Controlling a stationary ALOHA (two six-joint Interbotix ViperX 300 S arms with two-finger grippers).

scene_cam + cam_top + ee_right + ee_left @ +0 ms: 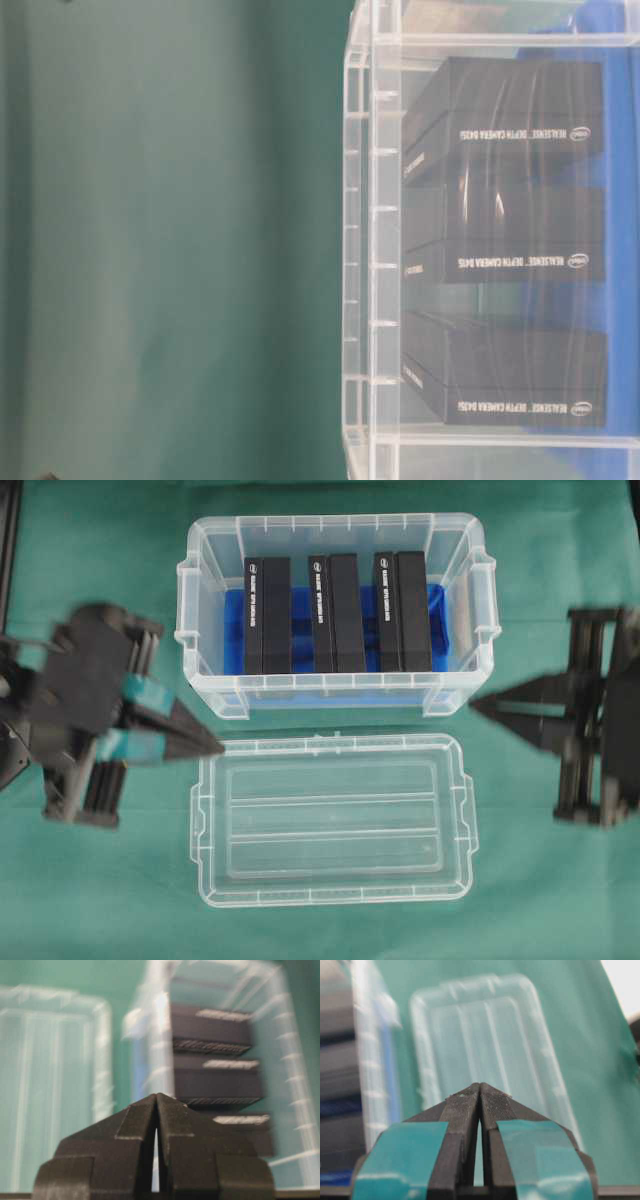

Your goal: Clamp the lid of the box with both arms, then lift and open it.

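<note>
The clear lid [333, 820] lies flat on the green cloth just in front of the box [335, 695], off it. The box stands open, showing three black slabs on a blue base. My left gripper [218, 745], marked with teal tape, is shut with nothing in it, its tip just off the lid's far-left corner. In the left wrist view the lid [485, 1040] lies beyond the gripper's [480, 1087] closed tips. My right gripper [474, 704] is shut and empty, pointing at the box's near-right corner. The right wrist view shows that gripper [156, 1096], the box [225, 1060] and the lid [50, 1085].
Green cloth [110, 880] covers the table all around. The table-level view shows the box wall [365, 250] and the slabs [510, 260] behind it; just the tips of both grippers show at its edges.
</note>
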